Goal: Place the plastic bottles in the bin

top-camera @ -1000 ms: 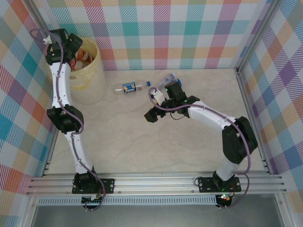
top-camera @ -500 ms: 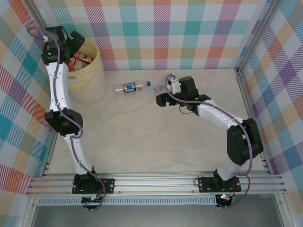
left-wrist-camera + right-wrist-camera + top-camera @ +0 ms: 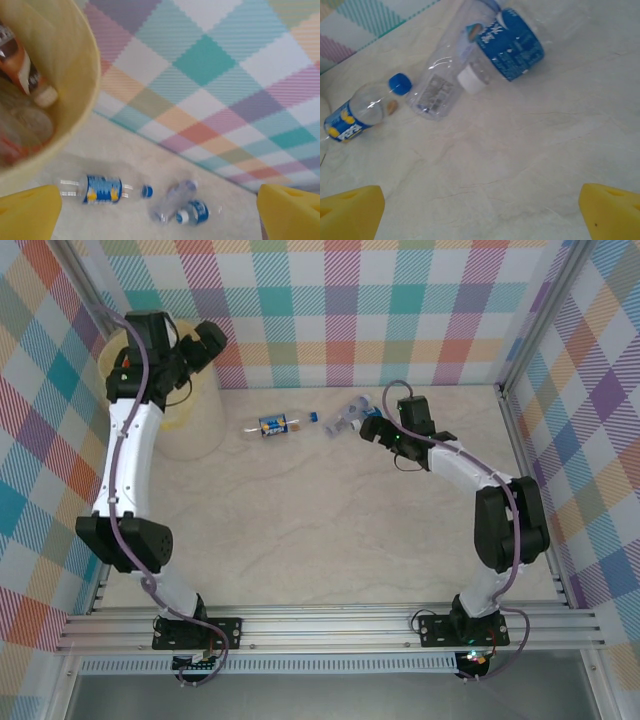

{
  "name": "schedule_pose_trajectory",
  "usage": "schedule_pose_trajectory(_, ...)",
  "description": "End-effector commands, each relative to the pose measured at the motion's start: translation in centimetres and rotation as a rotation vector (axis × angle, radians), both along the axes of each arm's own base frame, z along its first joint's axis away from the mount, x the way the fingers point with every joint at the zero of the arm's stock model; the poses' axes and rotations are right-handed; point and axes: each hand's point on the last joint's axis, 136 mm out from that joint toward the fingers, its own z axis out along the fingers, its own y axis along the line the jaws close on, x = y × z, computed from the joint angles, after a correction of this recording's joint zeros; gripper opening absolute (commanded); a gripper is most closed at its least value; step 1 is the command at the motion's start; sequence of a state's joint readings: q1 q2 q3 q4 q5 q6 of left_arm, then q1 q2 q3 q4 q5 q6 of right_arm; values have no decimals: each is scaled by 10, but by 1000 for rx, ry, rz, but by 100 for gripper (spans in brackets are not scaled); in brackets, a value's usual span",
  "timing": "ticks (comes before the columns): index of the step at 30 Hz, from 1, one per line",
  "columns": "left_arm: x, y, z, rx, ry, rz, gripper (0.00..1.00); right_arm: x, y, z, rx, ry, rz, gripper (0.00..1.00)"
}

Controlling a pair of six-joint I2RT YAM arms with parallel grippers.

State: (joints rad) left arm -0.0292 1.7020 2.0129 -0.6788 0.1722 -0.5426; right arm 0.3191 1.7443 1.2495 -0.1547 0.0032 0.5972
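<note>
Three plastic bottles lie on the table near the back wall. One has a blue-and-yellow label and a blue cap (image 3: 272, 424) (image 3: 100, 188) (image 3: 355, 117). A bare clear bottle (image 3: 172, 200) (image 3: 440, 90) touches one with a blue label and a white cap (image 3: 347, 418) (image 3: 195, 212) (image 3: 510, 42). The pale-yellow bin (image 3: 195, 415) (image 3: 75, 75) stands at the back left, with an orange-labelled bottle (image 3: 22, 65) and others inside. My left gripper (image 3: 210, 342) (image 3: 159, 227) hangs open, high beside the bin's right rim. My right gripper (image 3: 370, 428) (image 3: 480, 212) is open and empty, just short of the touching pair.
Plaid walls close in the back and both sides, and the back wall (image 3: 210, 60) runs right behind the bottles. A metal rail (image 3: 330, 625) runs along the near edge. Bare marbled tabletop (image 3: 320, 530) spreads in front of the bottles.
My left arm has swung from over the bin to its right side, now facing the bottles. My right gripper has moved back and right, up to the touching pair. Both stayed open.
</note>
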Motion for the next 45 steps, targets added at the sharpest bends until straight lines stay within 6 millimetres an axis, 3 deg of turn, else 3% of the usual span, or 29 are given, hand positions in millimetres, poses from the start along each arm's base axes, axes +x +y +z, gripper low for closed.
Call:
schedule_pose_trajectory(1, -23, -27, 12, -22, -68, -69, 100, 16, -17, 5, 22, 25, -139, 100)
schedule_pose_trajectory(7, -59, -72, -31, -95, -8, -149, 100, 43, -39, -7, 19, 102, -304, 100)
schedule_pose_trajectory(13, -89, -96, -70, -140, 84, -197, 100, 70, -51, -19, 66, 109, -420, 100)
schedule_pose_trajectory(19, -121, -83, -101, -125, 157, -158, 100, 101, -54, -25, 121, 92, -477, 100)
schedule_pose_trajectory(27, -150, -61, -137, -63, 243, -84, 100, 134, -46, -53, 157, 195, -534, 100)
schedule_pose_trajectory(37, -156, -50, -140, 5, 254, -60, 100, 151, -57, -83, 141, 276, -695, 96)
schedule_pose_trajectory(41, -158, -48, -143, 26, 265, -59, 100, 162, -49, -88, 115, 285, -615, 93)
schedule_pose_trajectory(45, -153, -57, -142, 27, 260, -112, 100, 159, -49, -93, 87, 304, -590, 87)
